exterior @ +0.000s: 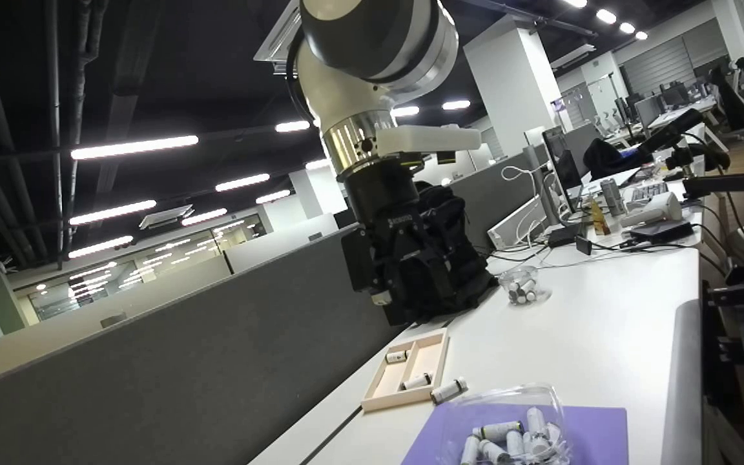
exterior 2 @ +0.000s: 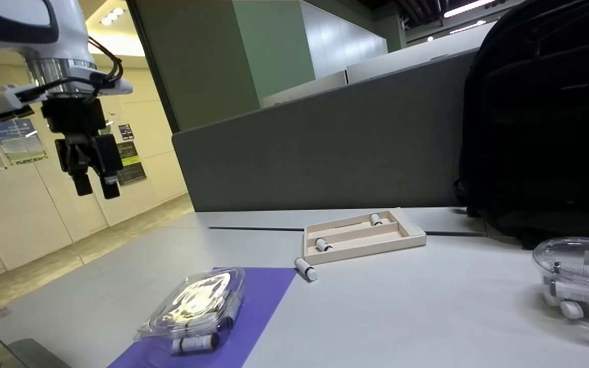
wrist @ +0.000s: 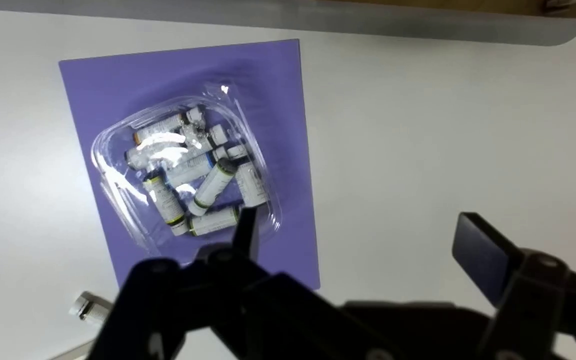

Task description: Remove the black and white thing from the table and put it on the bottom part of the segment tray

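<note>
A small white bottle with a black band (exterior: 449, 390) lies on its side on the white table (exterior: 604, 323), just outside the light-wood segment tray (exterior: 429, 358). The bottle also shows in an exterior view (exterior 2: 305, 269) and at the lower left of the wrist view (wrist: 91, 311). The tray (exterior 2: 371, 250) holds two similar bottles, one in each long compartment. In the wrist view only a sliver of the tray shows, at the bottom left. My gripper (exterior 2: 97, 188) is open and empty, high above the table. In the wrist view its fingers (wrist: 363, 245) stand wide apart.
A clear plastic box of several bottles (wrist: 193, 175) sits on a purple sheet (wrist: 283, 110) near the loose bottle. A clear round tub of bottles (exterior 2: 581, 286) stands on the table. A black backpack (exterior 2: 540, 128) leans by the grey partition (exterior 2: 325, 153) behind the tray.
</note>
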Controlling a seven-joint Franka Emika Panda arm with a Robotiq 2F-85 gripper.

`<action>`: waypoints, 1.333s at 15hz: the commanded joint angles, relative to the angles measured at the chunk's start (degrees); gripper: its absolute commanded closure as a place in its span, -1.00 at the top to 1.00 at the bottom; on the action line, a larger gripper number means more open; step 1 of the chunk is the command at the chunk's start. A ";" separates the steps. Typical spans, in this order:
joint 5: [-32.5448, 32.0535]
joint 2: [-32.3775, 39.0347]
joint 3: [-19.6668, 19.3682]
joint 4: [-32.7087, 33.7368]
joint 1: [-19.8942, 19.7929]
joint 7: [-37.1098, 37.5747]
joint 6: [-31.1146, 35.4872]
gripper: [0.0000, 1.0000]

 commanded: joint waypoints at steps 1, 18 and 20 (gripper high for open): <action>-6.35 0.62 -1.50 0.78 -2.47 -2.09 2.55 1.00; -10.42 21.61 -11.89 21.00 -10.19 -46.28 -2.59 1.00; -10.42 21.87 -11.79 20.69 -10.27 -46.27 -2.12 1.00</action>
